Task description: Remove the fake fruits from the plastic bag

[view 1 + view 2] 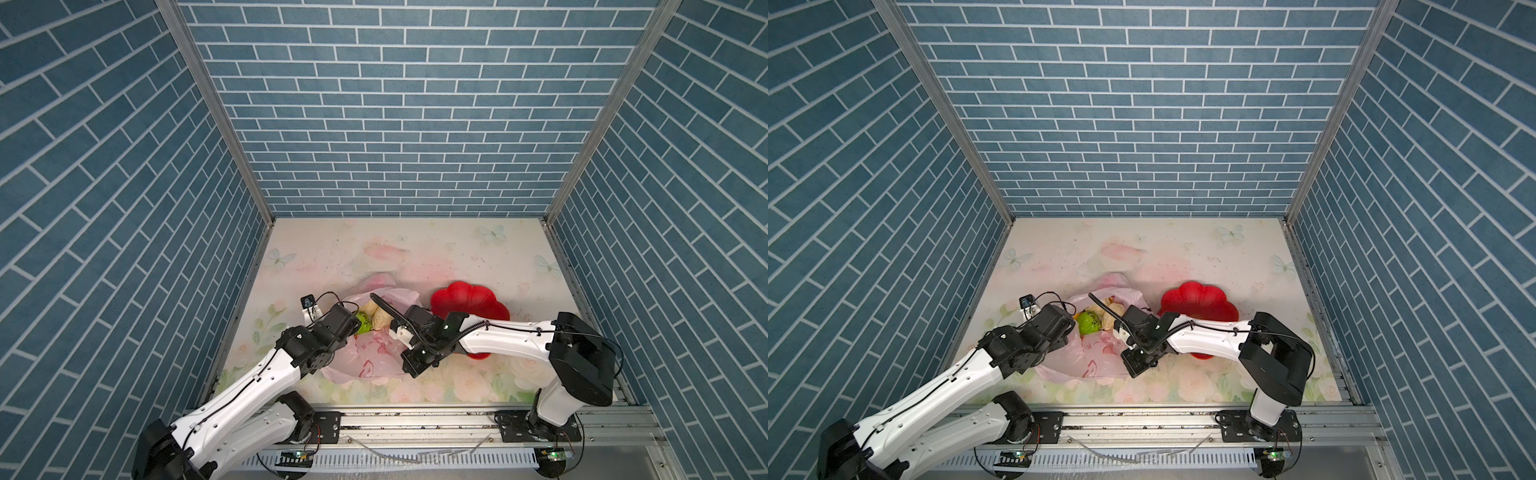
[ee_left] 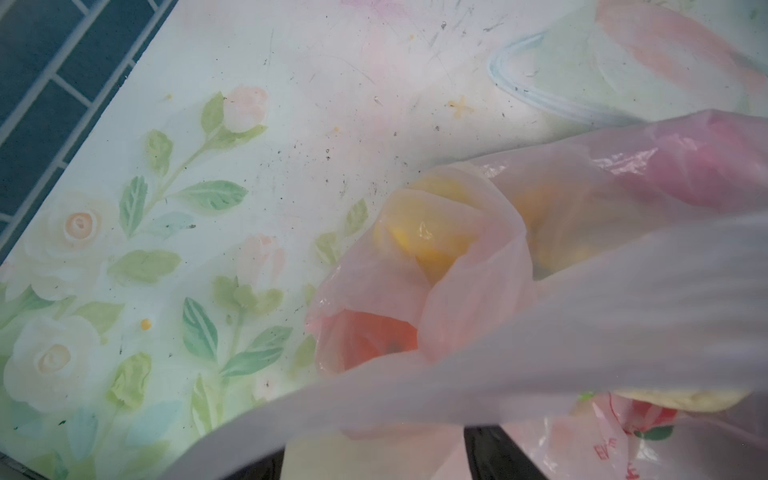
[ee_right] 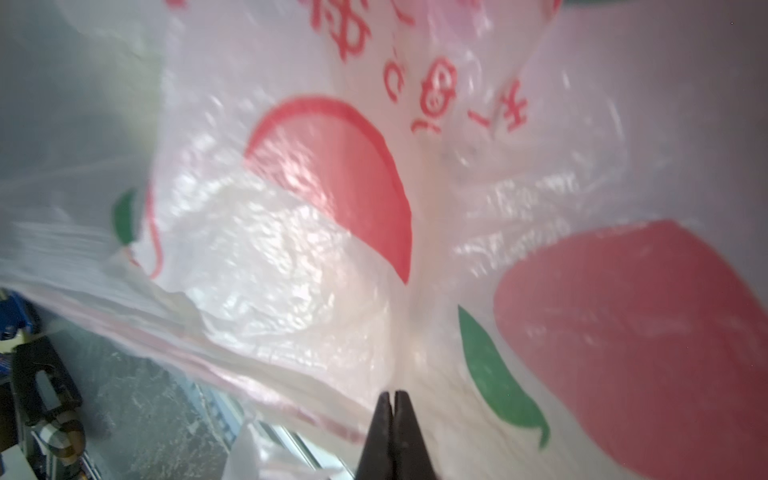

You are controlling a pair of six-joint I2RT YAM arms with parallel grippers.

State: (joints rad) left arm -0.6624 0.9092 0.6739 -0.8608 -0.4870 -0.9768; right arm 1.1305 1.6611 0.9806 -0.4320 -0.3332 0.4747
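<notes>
Floral surface (image 1: pixel 457 257) boxed in by blue brick walls (image 1: pixel 395 124); plastic bag (image 1: pixel 365 357) left of middle. Right fingers (image 3: pixel 409 436) pinched on bag; left fingers open.

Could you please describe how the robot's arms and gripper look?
Both arms, left arm and right arm, have glossy white link shells with black joint housings. A thin black cable runs along the left; a black coiled cable runs along the right. The right gripper has slim black tapered fingers.
</notes>
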